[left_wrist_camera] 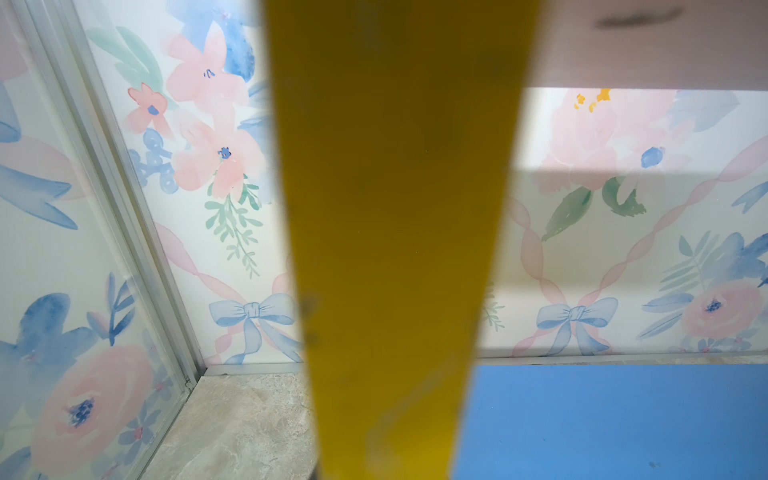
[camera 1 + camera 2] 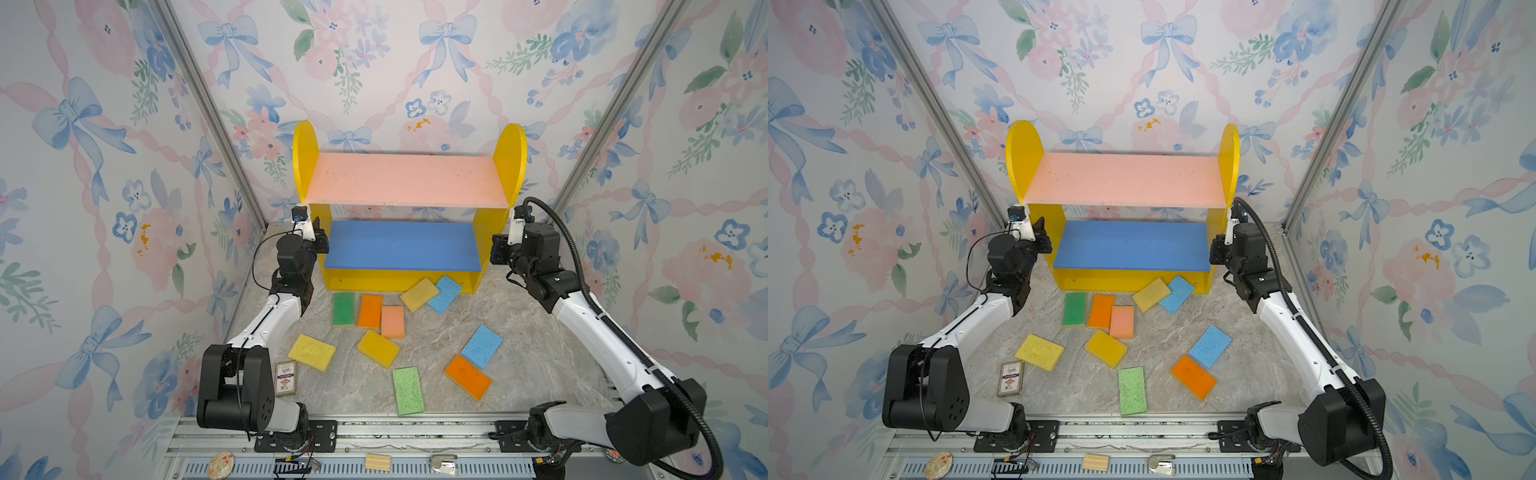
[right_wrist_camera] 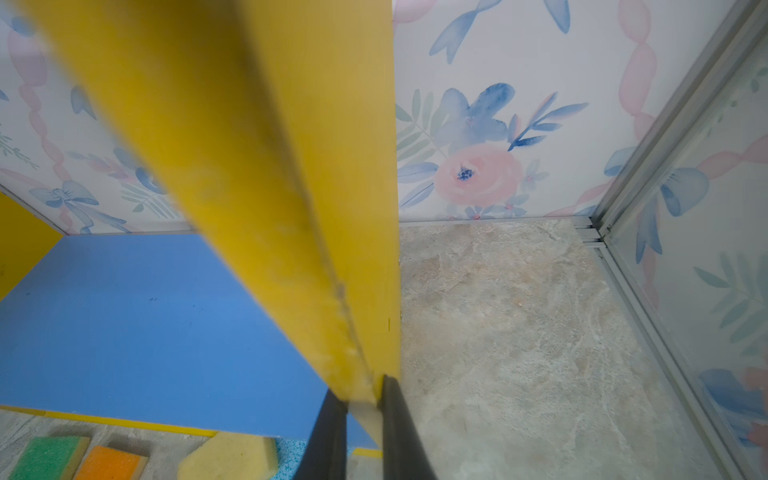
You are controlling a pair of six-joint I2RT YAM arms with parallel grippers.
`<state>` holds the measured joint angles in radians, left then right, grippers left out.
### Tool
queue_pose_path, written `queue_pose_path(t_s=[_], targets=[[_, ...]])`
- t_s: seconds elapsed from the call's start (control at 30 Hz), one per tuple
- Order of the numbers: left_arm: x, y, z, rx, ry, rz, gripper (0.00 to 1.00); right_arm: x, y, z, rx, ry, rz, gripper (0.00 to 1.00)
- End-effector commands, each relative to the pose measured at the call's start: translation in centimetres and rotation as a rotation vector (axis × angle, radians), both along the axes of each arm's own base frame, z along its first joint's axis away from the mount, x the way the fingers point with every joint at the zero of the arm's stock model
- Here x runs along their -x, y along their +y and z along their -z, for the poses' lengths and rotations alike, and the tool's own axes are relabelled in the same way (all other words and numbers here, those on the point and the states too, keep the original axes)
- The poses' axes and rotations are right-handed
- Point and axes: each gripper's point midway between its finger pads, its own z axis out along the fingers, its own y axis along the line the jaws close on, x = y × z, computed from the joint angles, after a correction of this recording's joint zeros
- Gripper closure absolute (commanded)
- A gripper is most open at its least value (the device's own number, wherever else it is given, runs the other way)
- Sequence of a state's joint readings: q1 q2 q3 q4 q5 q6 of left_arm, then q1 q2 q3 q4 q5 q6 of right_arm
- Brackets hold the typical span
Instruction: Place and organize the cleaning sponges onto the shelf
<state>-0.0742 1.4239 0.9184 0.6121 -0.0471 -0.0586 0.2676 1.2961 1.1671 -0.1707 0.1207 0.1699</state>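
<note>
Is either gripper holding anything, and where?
The right gripper clamps the shelf by its right side panel's front edge. The left gripper is at the left panel's front edge; grip not visible.

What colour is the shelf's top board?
Pink. The top board shows best in a top view.

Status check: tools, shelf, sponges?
Right tool clamped on shelf's right side panel. Left tool at left panel, grip unseen. Ten sponges on table, shelf bare. Yellow sponge, blue sponge crowd shelf's front base.
</note>
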Motion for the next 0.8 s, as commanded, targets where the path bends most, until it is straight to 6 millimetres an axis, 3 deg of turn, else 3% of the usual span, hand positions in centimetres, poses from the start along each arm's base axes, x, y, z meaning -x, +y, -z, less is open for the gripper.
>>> queue_pose_path(t_s=[0.0,0.13,0.37,0.77], targets=[[1.9,-1.5,-2.7,0.03,-0.074,0.092,0.98,0.6,1.5,-2.0,-0.065,-0.041,-0.059,0.94],[3.5,-1.8,-3.1,0.043,-0.074,0.097,0.99,1.4,1.0,-2.3,-0.059,-0.048,-0.049,0.97],[6.1,-4.3,-3.1,0.072,-0.057,0.162,1.0,3.2,-1.5,-1.6,-0.081,-0.033,0.0,0.98],[10.2,-7.2,-2.0,0.191,-0.028,0.21,1.0,8.9,-5.8,-0.4,-0.114,-0.015,0.099,0.97]])
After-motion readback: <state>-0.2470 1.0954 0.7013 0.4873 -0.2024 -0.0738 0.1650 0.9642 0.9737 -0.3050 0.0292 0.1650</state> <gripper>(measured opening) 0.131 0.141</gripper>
